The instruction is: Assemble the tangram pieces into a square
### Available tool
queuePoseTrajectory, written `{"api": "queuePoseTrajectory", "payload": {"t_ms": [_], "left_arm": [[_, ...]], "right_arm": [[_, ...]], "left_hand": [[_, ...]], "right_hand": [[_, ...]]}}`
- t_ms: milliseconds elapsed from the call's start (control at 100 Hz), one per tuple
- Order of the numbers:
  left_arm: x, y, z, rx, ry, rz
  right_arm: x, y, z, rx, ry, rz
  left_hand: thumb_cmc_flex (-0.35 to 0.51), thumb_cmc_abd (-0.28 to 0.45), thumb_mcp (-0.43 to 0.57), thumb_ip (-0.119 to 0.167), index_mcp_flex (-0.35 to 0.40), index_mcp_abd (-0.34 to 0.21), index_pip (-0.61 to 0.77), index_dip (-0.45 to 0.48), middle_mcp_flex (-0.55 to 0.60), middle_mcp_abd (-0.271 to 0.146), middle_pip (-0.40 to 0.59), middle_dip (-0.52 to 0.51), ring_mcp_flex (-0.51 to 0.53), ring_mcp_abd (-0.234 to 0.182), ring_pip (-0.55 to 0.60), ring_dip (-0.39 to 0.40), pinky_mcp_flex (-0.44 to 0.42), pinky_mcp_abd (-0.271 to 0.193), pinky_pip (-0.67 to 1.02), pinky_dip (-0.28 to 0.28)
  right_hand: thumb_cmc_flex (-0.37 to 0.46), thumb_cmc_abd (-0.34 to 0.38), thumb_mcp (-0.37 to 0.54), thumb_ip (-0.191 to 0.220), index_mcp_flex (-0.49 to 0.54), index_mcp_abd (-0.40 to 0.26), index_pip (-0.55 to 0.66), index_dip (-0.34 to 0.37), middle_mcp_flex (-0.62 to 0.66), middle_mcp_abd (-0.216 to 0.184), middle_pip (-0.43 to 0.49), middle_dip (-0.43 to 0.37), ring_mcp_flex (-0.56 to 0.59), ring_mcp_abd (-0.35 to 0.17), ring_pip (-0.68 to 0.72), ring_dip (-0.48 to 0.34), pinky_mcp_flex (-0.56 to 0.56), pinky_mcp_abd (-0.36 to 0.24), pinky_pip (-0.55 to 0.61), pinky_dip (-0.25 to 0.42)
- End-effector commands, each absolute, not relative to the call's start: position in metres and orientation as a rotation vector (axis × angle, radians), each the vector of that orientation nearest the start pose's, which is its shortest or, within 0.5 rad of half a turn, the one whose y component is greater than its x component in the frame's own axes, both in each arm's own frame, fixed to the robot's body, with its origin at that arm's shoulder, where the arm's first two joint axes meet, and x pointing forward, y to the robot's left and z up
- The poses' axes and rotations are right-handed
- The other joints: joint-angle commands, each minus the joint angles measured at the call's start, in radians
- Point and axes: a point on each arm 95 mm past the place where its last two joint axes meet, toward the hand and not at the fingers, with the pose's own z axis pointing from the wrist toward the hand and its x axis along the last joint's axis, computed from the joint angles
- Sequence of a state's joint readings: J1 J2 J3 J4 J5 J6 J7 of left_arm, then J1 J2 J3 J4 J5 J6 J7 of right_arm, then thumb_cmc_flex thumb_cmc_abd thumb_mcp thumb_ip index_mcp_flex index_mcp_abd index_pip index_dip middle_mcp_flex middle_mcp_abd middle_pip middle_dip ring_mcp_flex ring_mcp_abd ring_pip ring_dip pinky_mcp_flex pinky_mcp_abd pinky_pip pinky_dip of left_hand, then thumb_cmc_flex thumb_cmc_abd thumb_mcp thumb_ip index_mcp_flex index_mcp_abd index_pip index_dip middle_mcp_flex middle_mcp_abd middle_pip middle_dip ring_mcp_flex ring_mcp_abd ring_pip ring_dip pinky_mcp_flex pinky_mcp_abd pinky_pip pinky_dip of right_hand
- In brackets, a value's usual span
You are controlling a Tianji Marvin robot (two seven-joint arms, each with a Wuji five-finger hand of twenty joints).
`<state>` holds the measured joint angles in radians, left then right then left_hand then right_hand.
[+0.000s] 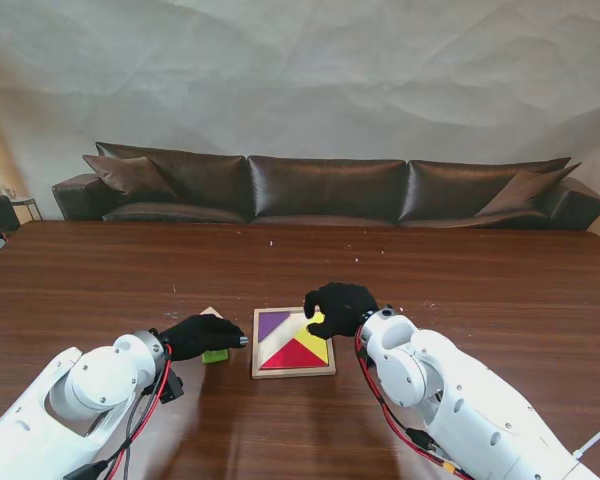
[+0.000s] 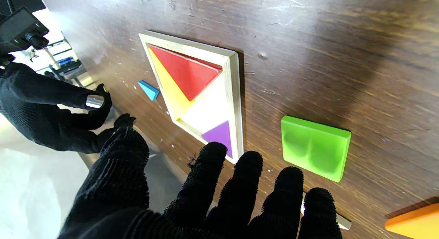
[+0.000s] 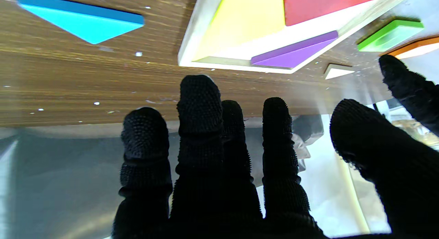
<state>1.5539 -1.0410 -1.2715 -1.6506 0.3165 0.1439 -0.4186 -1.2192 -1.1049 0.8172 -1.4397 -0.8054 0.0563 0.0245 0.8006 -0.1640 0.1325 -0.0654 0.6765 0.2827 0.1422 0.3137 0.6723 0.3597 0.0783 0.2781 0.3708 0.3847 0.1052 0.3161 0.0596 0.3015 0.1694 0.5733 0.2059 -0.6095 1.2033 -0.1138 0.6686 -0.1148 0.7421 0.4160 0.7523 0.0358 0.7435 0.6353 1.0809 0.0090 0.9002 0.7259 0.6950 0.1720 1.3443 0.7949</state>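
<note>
Dark wood counter (image 1: 460,280) fills your view, a brown sofa (image 1: 325,190) behind it. Your wooden tray (image 1: 293,372) sits between both hands, holding the red triangle (image 2: 187,72), yellow triangle (image 2: 169,91) and purple triangle (image 2: 219,136). Your left hand (image 1: 202,335) hovers over the green square (image 2: 313,148), fingers spread and empty. Your right hand (image 1: 338,308) hangs over the tray's far right corner, fingers apart, holding nothing; the blue triangle (image 3: 82,21) lies outside the tray.

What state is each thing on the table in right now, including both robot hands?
Wooden tray: flat on table, partly filled.
Red triangle: seated in tray.
Yellow triangle: seated in tray.
Purple triangle: seated in tray corner.
Green square: loose on table, beside tray.
Blue triangle: loose on table.
Orange piece: loose, partly in view.
Left robot hand: open, holding nothing.
Right robot hand: open, over tray's edge.
</note>
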Motion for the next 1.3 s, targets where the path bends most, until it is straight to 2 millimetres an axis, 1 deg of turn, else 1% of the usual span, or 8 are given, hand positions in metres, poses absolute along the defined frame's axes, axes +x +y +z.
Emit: {"api": "queuePoseTrajectory", "payload": {"t_ms": [0, 350, 490, 640, 770, 990, 1190, 1290], "left_arm": [[0.396, 0.013, -0.329, -2.097, 1.518, -1.576], [0.397, 0.013, -0.329, -2.096, 1.521, -1.578], [0.397, 0.012, -0.330, -2.098, 1.525, -1.577], [0.397, 0.012, -0.330, -2.101, 1.527, -1.576], [0.397, 0.011, -0.331, -2.106, 1.531, -1.572], [0.397, 0.010, -0.332, -2.112, 1.534, -1.566], [0.397, 0.009, -0.332, -2.122, 1.536, -1.558], [0.397, 0.008, -0.333, -2.125, 1.540, -1.555]], "right_arm": [[0.441, 0.087, -0.322, 1.201, 1.702, 1.552], [0.423, 0.074, -0.322, 1.310, 1.582, 1.568], [0.424, 0.069, -0.323, 1.317, 1.579, 1.540], [0.431, 0.060, -0.325, 1.333, 1.572, 1.495], [0.441, 0.051, -0.327, 1.336, 1.570, 1.441], [0.460, 0.039, -0.337, 1.331, 1.558, 1.350], [0.476, 0.035, -0.347, 1.313, 1.554, 1.293], [0.484, 0.033, -0.353, 1.306, 1.553, 1.269]], "left_hand": [[0.033, 0.036, -0.026, 0.030, 0.019, 0.002, 0.004, 0.004, 0.027, 0.011, 0.006, 0.006, 0.018, 0.013, 0.010, 0.011, 0.004, 0.008, 0.011, 0.011], [0.035, 0.037, -0.028, 0.030, 0.017, 0.002, 0.003, 0.004, 0.027, 0.010, 0.006, 0.006, 0.020, 0.013, 0.011, 0.012, 0.003, 0.008, 0.011, 0.011], [0.036, 0.037, -0.028, 0.030, 0.018, 0.002, 0.004, 0.004, 0.028, 0.008, 0.006, 0.006, 0.018, 0.013, 0.010, 0.011, 0.003, 0.008, 0.011, 0.011], [0.036, 0.038, -0.029, 0.030, 0.017, 0.000, 0.003, 0.004, 0.027, 0.008, 0.006, 0.006, 0.018, 0.012, 0.010, 0.011, 0.004, 0.009, 0.011, 0.011], [0.037, 0.038, -0.031, 0.030, 0.017, 0.001, 0.004, 0.004, 0.028, 0.007, 0.006, 0.007, 0.019, 0.013, 0.011, 0.012, 0.004, 0.009, 0.011, 0.011], [0.038, 0.038, -0.032, 0.030, 0.017, 0.002, 0.004, 0.004, 0.028, 0.006, 0.007, 0.007, 0.019, 0.014, 0.010, 0.012, 0.004, 0.009, 0.011, 0.011], [0.038, 0.038, -0.033, 0.030, 0.017, 0.002, 0.003, 0.004, 0.028, 0.009, 0.006, 0.007, 0.019, 0.014, 0.010, 0.012, 0.004, 0.009, 0.011, 0.011], [0.039, 0.038, -0.033, 0.030, 0.018, 0.002, 0.004, 0.004, 0.028, 0.010, 0.006, 0.007, 0.019, 0.013, 0.010, 0.012, 0.004, 0.009, 0.011, 0.011]], "right_hand": [[-0.028, -0.018, -0.010, -0.012, 0.010, 0.013, -0.014, 0.017, 0.002, 0.024, -0.022, -0.018, -0.016, 0.013, -0.013, -0.009, -0.032, 0.025, -0.015, -0.016], [-0.024, -0.018, -0.021, -0.010, 0.019, 0.016, -0.024, 0.018, 0.005, 0.030, -0.039, -0.038, -0.026, 0.027, -0.050, -0.022, -0.048, 0.037, -0.031, -0.018], [-0.021, -0.031, -0.022, -0.013, 0.016, 0.015, -0.031, 0.018, -0.001, 0.031, -0.043, -0.041, -0.027, 0.027, -0.055, -0.023, -0.048, 0.036, -0.033, -0.018], [-0.014, -0.063, -0.025, -0.021, -0.016, 0.026, -0.055, 0.010, -0.015, 0.035, -0.052, -0.047, -0.037, 0.034, -0.066, -0.027, -0.054, 0.039, -0.037, -0.018], [-0.009, -0.107, -0.023, -0.032, -0.056, 0.044, -0.076, -0.002, -0.037, 0.042, -0.058, -0.054, -0.043, 0.037, -0.074, -0.030, -0.059, 0.041, -0.039, -0.018], [0.000, -0.199, 0.006, -0.057, -0.088, 0.063, -0.063, -0.014, -0.056, 0.049, -0.047, -0.061, -0.048, 0.039, -0.073, -0.032, -0.064, 0.048, -0.041, -0.017], [-0.012, -0.342, 0.063, -0.098, -0.107, 0.071, -0.035, -0.031, -0.080, 0.054, -0.028, -0.067, -0.055, 0.034, -0.071, -0.039, -0.067, 0.052, -0.043, -0.020], [-0.005, -0.432, 0.103, -0.114, -0.121, 0.075, -0.021, -0.030, -0.092, 0.054, -0.012, -0.063, -0.060, 0.035, -0.064, -0.038, -0.066, 0.051, -0.046, -0.023]]}}
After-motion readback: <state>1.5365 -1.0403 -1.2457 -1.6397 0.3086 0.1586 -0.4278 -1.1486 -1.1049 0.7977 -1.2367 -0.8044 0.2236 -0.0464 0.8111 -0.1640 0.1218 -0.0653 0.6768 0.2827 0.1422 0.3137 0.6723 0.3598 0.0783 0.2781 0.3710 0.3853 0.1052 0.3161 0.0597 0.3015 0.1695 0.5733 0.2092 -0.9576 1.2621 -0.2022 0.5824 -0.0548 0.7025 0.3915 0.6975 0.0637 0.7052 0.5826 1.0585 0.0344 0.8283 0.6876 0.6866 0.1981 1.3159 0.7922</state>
